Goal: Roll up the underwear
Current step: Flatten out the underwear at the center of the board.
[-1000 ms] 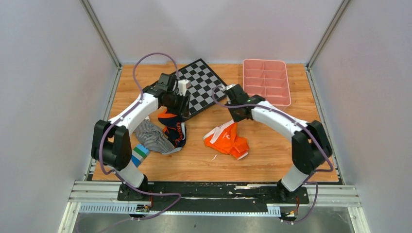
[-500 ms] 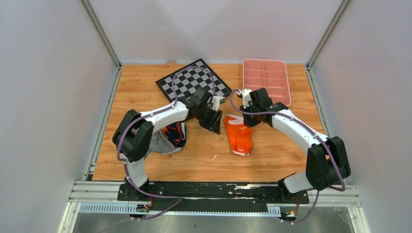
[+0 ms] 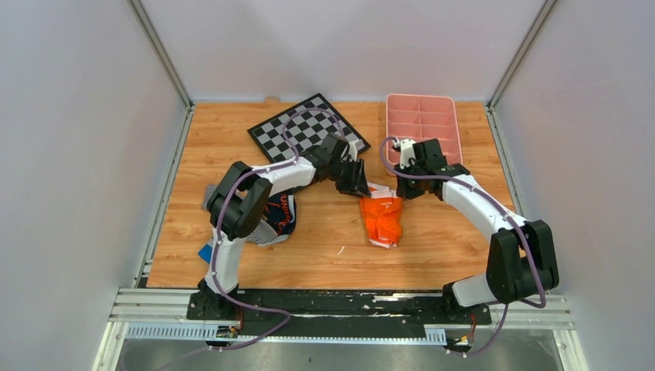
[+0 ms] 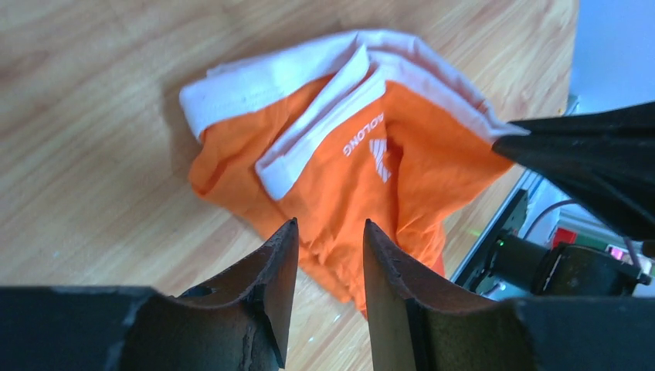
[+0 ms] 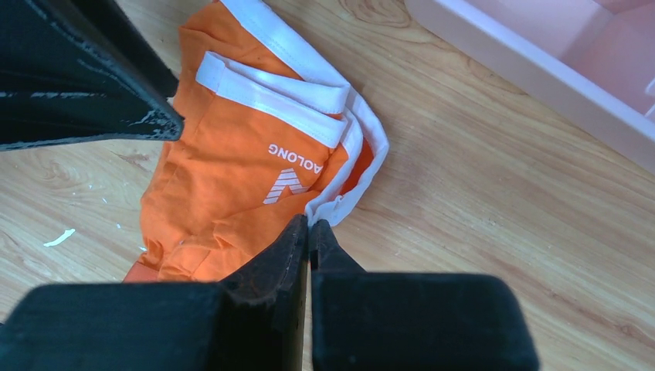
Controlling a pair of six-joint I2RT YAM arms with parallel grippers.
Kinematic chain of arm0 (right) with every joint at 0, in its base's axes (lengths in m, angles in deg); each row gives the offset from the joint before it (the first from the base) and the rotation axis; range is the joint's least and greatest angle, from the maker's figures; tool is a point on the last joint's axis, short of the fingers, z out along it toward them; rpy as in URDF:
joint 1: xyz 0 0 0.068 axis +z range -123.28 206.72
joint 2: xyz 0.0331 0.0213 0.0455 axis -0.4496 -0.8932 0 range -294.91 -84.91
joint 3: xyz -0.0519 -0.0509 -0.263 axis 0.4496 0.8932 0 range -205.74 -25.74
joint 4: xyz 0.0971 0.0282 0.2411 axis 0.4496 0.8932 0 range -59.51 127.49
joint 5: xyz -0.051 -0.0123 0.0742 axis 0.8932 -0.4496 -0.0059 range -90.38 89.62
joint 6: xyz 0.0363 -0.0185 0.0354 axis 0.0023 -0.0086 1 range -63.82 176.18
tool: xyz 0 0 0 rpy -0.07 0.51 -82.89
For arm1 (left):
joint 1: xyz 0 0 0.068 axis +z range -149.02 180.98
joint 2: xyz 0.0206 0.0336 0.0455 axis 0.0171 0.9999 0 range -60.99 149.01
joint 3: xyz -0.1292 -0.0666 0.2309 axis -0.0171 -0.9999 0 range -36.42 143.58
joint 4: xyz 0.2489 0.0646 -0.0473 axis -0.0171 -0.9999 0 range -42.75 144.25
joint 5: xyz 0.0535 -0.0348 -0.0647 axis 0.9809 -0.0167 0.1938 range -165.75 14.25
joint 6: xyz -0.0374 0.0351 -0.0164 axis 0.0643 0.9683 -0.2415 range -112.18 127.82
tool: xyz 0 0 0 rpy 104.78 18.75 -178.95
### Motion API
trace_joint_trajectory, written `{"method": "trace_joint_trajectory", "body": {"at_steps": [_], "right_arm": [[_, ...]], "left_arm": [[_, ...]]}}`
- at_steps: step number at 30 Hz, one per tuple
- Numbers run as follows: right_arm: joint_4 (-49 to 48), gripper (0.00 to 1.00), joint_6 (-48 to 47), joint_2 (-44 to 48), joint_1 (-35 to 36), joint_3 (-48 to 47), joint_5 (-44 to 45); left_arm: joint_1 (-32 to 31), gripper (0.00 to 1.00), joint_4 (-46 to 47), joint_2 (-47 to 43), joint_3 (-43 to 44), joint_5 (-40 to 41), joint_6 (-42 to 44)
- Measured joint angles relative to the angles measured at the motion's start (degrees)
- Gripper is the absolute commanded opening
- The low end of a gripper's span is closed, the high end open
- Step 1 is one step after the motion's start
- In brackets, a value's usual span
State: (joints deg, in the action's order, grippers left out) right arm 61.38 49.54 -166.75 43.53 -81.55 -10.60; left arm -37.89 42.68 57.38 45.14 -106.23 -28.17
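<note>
The orange underwear (image 3: 381, 219) with white trim lies crumpled on the wood table's middle, waistband toward the back. My left gripper (image 3: 358, 180) hovers at its back left corner. In the left wrist view the underwear (image 4: 347, 154) lies below and ahead of that gripper (image 4: 328, 228), whose jaws are open and empty. My right gripper (image 3: 407, 184) is at the back right corner. In the right wrist view that gripper (image 5: 309, 224) is shut, its tips pinching the edge of the white trim of the underwear (image 5: 247, 170).
A chessboard (image 3: 307, 129) lies at the back centre and a pink divided tray (image 3: 423, 129) at the back right, its wall (image 5: 541, 66) near the right gripper. A navy pair (image 3: 279, 212) and a striped garment (image 3: 255, 229) lie to the left.
My left arm swung right from the chessboard to the underwear. My right gripper moved right, and the underwear went with it and turned lengthwise.
</note>
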Motion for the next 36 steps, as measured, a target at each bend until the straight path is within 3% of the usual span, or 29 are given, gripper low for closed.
{"method": "trace_joint_trajectory", "body": {"at_steps": [24, 32, 36], "right_arm": [[-0.4, 0.00, 0.5, 0.0, -0.1, 0.0, -1.1], [-0.3, 0.00, 0.5, 0.0, -0.1, 0.0, -1.1], [-0.4, 0.00, 0.5, 0.0, -0.1, 0.0, -1.1]], "left_arm": [[0.8, 0.46, -3.6, 5.9, 6.7, 2.3, -0.6], [0.8, 0.35, 1.6, 7.3, 5.6, -1.9, -3.9], [0.8, 0.40, 3.5, 7.4, 5.0, -3.5, -5.2]]}}
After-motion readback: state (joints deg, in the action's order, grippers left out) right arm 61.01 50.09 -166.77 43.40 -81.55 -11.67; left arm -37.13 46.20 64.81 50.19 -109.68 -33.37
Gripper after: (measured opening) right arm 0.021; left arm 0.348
